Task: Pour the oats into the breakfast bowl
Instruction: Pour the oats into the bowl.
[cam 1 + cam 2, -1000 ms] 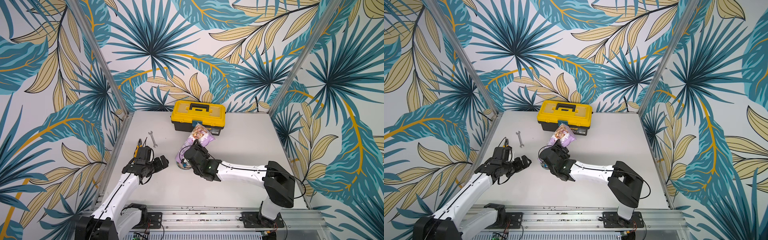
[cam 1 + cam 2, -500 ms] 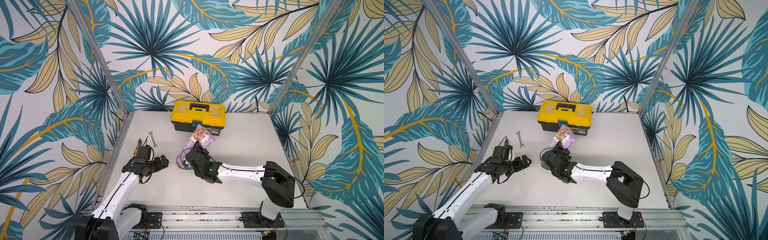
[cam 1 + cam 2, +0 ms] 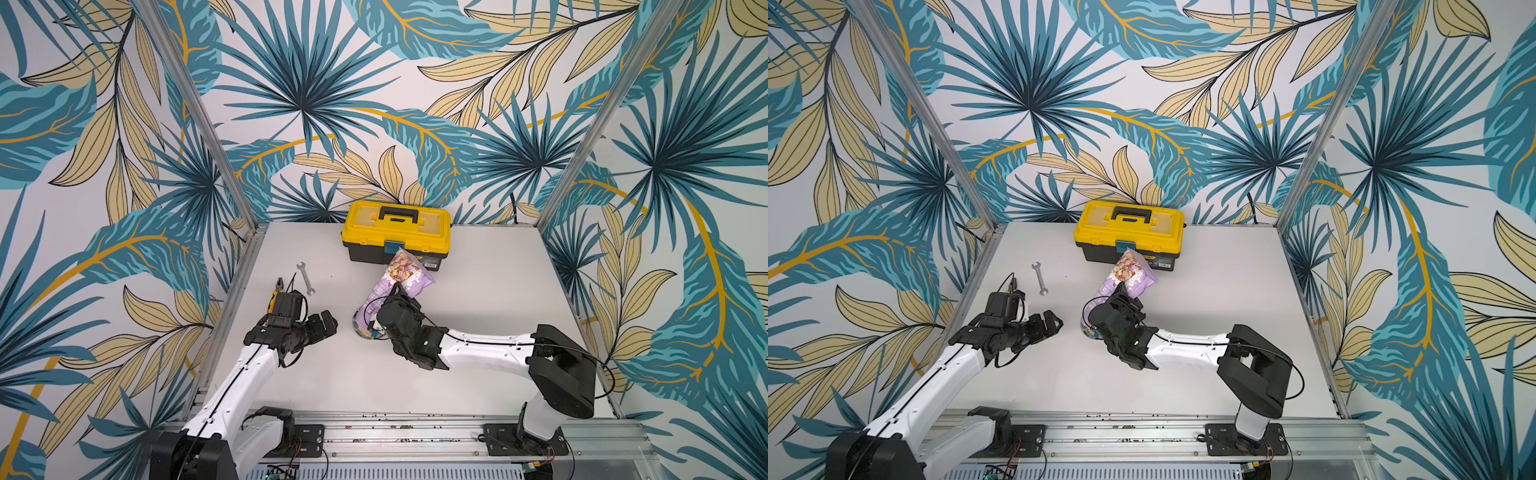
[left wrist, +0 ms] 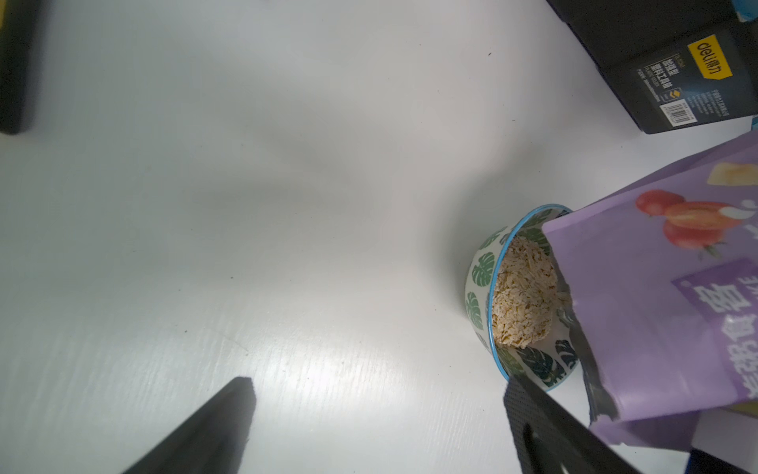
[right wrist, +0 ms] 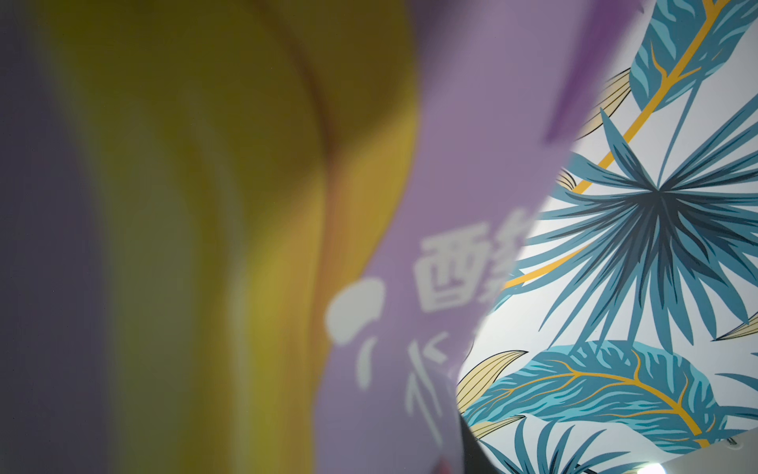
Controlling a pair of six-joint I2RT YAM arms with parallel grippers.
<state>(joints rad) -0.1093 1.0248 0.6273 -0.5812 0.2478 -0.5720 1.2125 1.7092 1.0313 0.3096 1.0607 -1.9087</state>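
Note:
The lilac pouch (image 3: pixel 406 269) hangs tilted with its base up near the toolbox and its mouth down over the breakfast bowl (image 4: pixel 480 275). My right gripper (image 3: pixel 397 296) is shut on the pouch's middle, and the pouch (image 5: pixel 410 246) fills most of the right wrist view. Pale tan oats (image 4: pixel 523 295) lie heaped in the leaf-patterned bowl under the pouch (image 4: pixel 656 295). In both top views the pouch and the right wrist hide most of the bowl. My left gripper (image 3: pixel 326 323) stands open and empty just left of the bowl, with its fingers apart over bare table (image 4: pixel 379 394).
A yellow and black toolbox (image 3: pixel 397 230) stands at the back, just behind the pouch's raised base. A wrench (image 3: pixel 305 278) and pliers (image 3: pixel 277 289) lie at the left, beyond the left wrist. Patterned walls close in the table on three sides.
The right wrist has shifted only slightly, and the pouch stays tipped over the bowl. The left arm has not moved.

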